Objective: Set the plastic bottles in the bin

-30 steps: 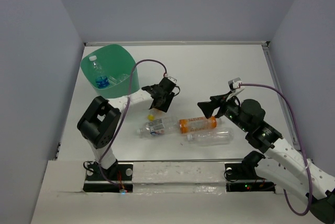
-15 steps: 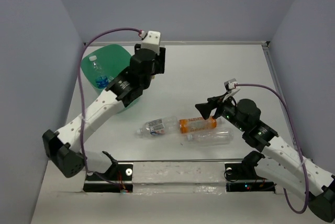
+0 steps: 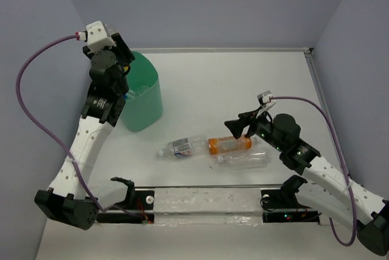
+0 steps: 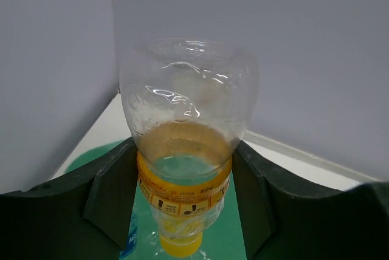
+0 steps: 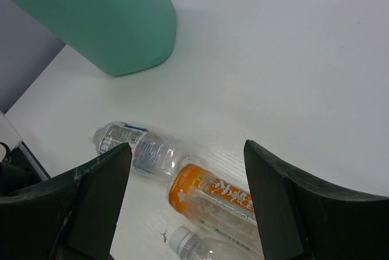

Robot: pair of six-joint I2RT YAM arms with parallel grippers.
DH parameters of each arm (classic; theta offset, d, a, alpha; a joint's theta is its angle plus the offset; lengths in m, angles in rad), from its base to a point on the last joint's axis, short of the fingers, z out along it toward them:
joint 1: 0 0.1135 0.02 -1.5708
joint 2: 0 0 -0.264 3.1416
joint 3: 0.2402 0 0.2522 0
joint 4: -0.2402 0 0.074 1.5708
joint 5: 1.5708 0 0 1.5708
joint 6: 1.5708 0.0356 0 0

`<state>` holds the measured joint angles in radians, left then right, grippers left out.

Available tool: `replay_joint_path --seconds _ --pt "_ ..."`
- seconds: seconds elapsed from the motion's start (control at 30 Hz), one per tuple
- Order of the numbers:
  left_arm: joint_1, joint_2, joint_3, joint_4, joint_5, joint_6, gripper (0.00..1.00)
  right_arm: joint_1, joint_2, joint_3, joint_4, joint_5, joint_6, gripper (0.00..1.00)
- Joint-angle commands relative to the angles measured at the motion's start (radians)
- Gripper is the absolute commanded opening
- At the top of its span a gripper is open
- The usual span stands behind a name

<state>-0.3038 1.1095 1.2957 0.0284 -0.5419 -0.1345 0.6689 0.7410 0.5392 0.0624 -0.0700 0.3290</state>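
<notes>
My left gripper (image 3: 120, 70) is raised over the mint-green bin (image 3: 144, 99). In the left wrist view it (image 4: 185, 146) is shut on a clear yellow-capped bottle (image 4: 187, 126), which hangs cap down above the bin's green inside (image 4: 243, 229). A blue-labelled bottle (image 4: 130, 243) lies in the bin. Three bottles lie on the table: a clear labelled one (image 3: 182, 146), an orange one (image 3: 230, 144) and a clear one (image 3: 246, 159). My right gripper (image 3: 234, 127) is open and empty just above the orange bottle (image 5: 213, 196), with the labelled bottle (image 5: 137, 147) to its left.
The bin stands at the far left by the left wall (image 3: 36, 90). A raised rim (image 3: 316, 84) runs along the table's right edge. A metal rail (image 3: 206, 199) with both arm bases lies along the near edge.
My left arm has swung from the table's middle up and left to above the bin, carrying the yellow-capped bottle. My right gripper has shifted slightly left, still open.
</notes>
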Motion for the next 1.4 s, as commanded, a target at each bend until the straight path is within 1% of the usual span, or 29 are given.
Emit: replay_joint_path --seconds 0.0,0.1,0.13,0.2,0.23,0.3,0.33,0.4,0.47,0.5,0.57,0.6,0.67,0.7,0.73,0.77,0.8,0.83,0.93,0.97,1.0,1.03,1.1,1.13,1.23,1.27,1.37 --pt "0.064 0.062 -0.058 0.060 0.051 -0.053 0.73 0.005 0.050 0.001 0.083 -0.100 -0.028 0.80" --pt "0.075 0.075 -0.082 0.073 0.065 -0.059 0.86 0.005 0.095 0.011 0.085 -0.143 -0.036 0.81" --pt "0.077 0.076 -0.084 0.076 0.063 -0.059 0.93 0.005 0.106 0.016 0.086 -0.168 -0.041 0.81" --pt "0.077 0.075 -0.090 0.073 0.059 -0.063 0.99 0.005 0.141 0.022 0.089 -0.210 -0.044 0.84" --pt "0.078 0.070 -0.095 0.070 0.059 -0.066 0.99 0.005 0.155 0.024 0.093 -0.230 -0.047 0.85" --pt "0.078 0.046 -0.104 0.058 0.075 -0.083 0.99 0.023 0.182 0.030 0.111 -0.263 -0.061 0.91" --pt "0.078 0.029 -0.110 0.047 0.100 -0.092 0.99 0.052 0.210 0.034 0.112 -0.269 -0.076 0.95" --pt "0.078 -0.032 -0.134 0.028 0.131 -0.120 0.99 0.089 0.238 0.053 0.108 -0.261 -0.099 0.99" --pt "0.078 -0.086 -0.150 0.012 0.200 -0.138 0.99 0.144 0.284 0.068 0.096 -0.248 -0.139 1.00" --pt "0.078 -0.149 -0.176 0.008 0.229 -0.146 0.99 0.162 0.299 0.091 0.085 -0.226 -0.154 1.00" --pt "0.077 -0.218 -0.211 -0.005 0.313 -0.160 0.99 0.208 0.346 0.122 0.045 -0.202 -0.195 1.00" --pt "0.077 -0.284 -0.246 -0.022 0.333 -0.174 0.99 0.222 0.363 0.155 0.031 -0.173 -0.211 1.00" --pt "0.077 -0.347 -0.309 -0.027 0.388 -0.182 0.99 0.254 0.418 0.197 -0.019 -0.143 -0.269 1.00" --pt "0.077 -0.405 -0.331 -0.063 0.402 -0.177 0.99 0.289 0.438 0.237 -0.038 -0.110 -0.292 1.00" --pt "0.077 -0.434 -0.351 -0.076 0.419 -0.177 0.99 0.303 0.460 0.258 -0.055 -0.096 -0.315 1.00" --pt "0.077 -0.459 -0.369 -0.088 0.442 -0.180 0.99 0.320 0.483 0.278 -0.097 -0.082 -0.377 1.00" --pt "0.077 -0.511 -0.410 -0.099 0.456 -0.183 0.99 0.345 0.532 0.301 -0.114 -0.045 -0.399 1.00" --pt "0.077 -0.537 -0.432 -0.123 0.491 -0.195 0.99 0.356 0.556 0.350 -0.146 -0.028 -0.438 1.00" --pt "0.077 -0.623 -0.495 -0.176 0.534 -0.204 0.99 0.376 0.665 0.424 -0.199 0.001 -0.516 1.00" --pt "0.077 -0.643 -0.507 -0.189 0.537 -0.209 0.99 0.386 0.698 0.451 -0.249 0.004 -0.560 1.00" --pt "0.077 -0.683 -0.528 -0.200 0.537 -0.212 0.99 0.386 0.728 0.512 -0.274 0.018 -0.580 1.00" --pt "0.077 -0.703 -0.538 -0.212 0.537 -0.209 0.99 0.396 0.786 0.537 -0.298 0.033 -0.622 1.00" --pt "0.077 -0.747 -0.550 -0.225 0.537 -0.202 0.99 0.408 0.840 0.611 -0.328 0.064 -0.659 1.00" --pt "0.077 -0.761 -0.553 -0.234 0.533 -0.195 0.99 0.420 0.889 0.637 -0.344 0.114 -0.692 1.00" --pt "0.057 -0.803 -0.575 -0.235 0.478 -0.169 0.99 0.429 0.957 0.731 -0.389 0.148 -0.742 1.00" --pt "0.039 -0.821 -0.587 -0.236 0.429 -0.168 0.99 0.439 0.997 0.754 -0.413 0.154 -0.766 1.00" --pt "0.023 -0.841 -0.587 -0.236 0.382 -0.160 0.99 0.439 1.070 0.837 -0.479 0.139 -0.789 1.00"
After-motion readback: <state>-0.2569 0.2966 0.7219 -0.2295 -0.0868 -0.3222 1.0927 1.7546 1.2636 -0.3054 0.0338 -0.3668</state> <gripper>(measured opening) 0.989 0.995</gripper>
